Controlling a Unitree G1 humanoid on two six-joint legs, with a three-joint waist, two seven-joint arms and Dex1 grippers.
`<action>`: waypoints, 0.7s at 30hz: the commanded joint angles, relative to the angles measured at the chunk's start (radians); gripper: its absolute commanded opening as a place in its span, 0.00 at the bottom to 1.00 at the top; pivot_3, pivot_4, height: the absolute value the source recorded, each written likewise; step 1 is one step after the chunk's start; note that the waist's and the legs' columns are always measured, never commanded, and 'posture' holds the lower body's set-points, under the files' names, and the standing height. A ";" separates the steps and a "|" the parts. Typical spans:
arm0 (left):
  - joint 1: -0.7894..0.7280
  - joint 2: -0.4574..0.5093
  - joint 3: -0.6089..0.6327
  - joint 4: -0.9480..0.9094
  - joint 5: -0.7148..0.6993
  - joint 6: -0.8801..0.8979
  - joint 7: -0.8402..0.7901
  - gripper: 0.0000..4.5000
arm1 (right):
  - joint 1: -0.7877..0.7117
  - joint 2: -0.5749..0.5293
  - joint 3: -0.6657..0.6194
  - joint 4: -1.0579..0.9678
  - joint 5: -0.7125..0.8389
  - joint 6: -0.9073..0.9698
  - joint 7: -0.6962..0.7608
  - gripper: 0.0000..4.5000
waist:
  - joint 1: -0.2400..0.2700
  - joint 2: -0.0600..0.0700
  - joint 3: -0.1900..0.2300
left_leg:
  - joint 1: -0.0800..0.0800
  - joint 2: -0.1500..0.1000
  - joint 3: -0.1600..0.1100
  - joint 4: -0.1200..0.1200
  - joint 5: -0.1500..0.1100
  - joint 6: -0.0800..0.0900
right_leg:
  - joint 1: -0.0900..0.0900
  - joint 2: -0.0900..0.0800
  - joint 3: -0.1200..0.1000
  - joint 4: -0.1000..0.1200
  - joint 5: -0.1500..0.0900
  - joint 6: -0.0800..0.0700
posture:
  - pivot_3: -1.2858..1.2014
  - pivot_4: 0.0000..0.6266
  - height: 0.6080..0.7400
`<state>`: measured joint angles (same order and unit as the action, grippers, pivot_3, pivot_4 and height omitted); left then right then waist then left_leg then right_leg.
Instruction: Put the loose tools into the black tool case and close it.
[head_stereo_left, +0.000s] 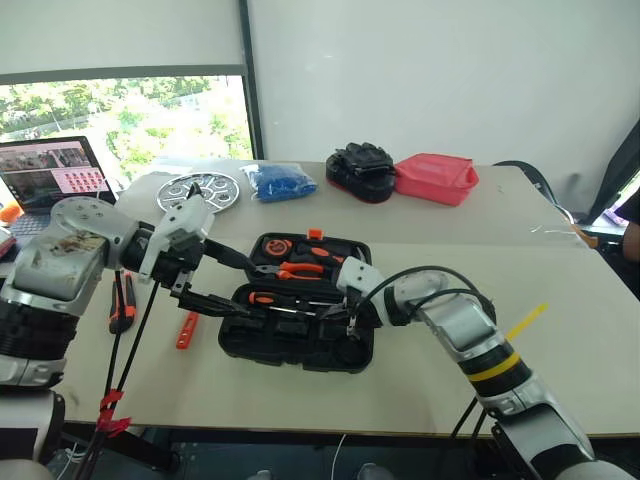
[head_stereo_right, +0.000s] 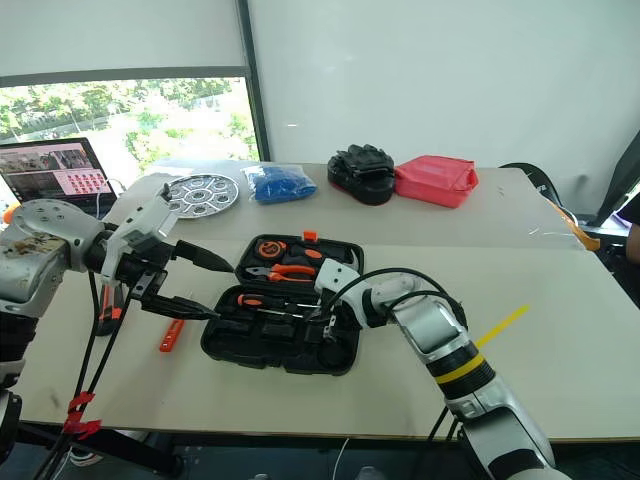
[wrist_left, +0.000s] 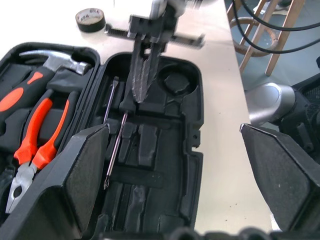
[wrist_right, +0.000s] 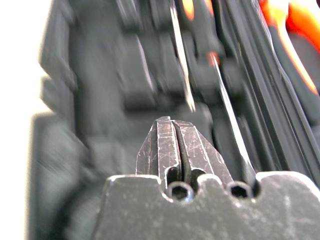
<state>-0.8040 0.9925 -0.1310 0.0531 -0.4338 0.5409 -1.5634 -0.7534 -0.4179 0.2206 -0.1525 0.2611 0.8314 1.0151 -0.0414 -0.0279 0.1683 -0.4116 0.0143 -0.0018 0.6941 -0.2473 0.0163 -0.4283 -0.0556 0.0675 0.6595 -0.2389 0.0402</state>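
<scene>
Right gripper (head_stereo_left: 349, 322), fingers pressed together and empty, over my open tool case (head_stereo_left: 300, 345).
Left gripper (head_stereo_left: 232, 283) spread wide beside it; two orange tools lie loose.

The open black tool case (head_stereo_left: 300, 310) lies mid-table, loose tools (head_stereo_left: 186, 330) to its left.

No text, label, brand, number or sign can be read anywhere in these views. The open laptop screen (head_stereo_left: 52, 168) at about 10 o'clock on the table shows a pink grid of small tiles, but any writing on it is too small to make out.
</scene>
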 joint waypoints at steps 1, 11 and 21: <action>0.058 0.009 0.083 -0.038 -0.014 0.022 0.076 1.00 | 0.008 -0.066 -0.210 -0.223 0.158 0.109 -0.021 0.02 | 0.002 0.000 0.000 | 0.000 0.000 -0.001 0.000 0.000 0.000 | 0.000 0.000 0.000 0.001 0.000 0.000 | 0.52 0.24 1.00; 0.528 0.031 0.495 -0.298 -0.107 0.254 0.360 1.00 | 0.180 -0.274 -0.283 -0.398 0.227 -0.009 0.005 0.07 | -0.011 0.000 0.001 | 0.002 0.001 0.000 -0.001 -0.001 0.001 | 0.000 -0.002 0.001 -0.003 -0.001 0.001 | 0.52 0.24 1.00; 1.124 -0.027 1.012 -0.457 -0.065 0.322 0.394 1.00 | 0.137 -0.319 -0.276 -0.326 0.293 -0.094 0.072 0.77 | 0.003 -0.001 0.001 | 0.007 0.002 0.001 -0.004 -0.001 0.001 | 0.004 -0.005 0.000 -0.005 -0.001 0.000 | 0.52 0.24 1.00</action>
<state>0.2865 0.9706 0.7993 -0.3794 -0.5158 0.8749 -1.1697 -0.5909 -0.7213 -0.0381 -0.4763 0.5322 0.7713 1.0708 -0.0383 -0.0292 0.1694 -0.4043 0.0166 -0.0009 0.6904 -0.2482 0.0170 -0.4236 -0.0606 0.0679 0.6536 -0.2400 0.0398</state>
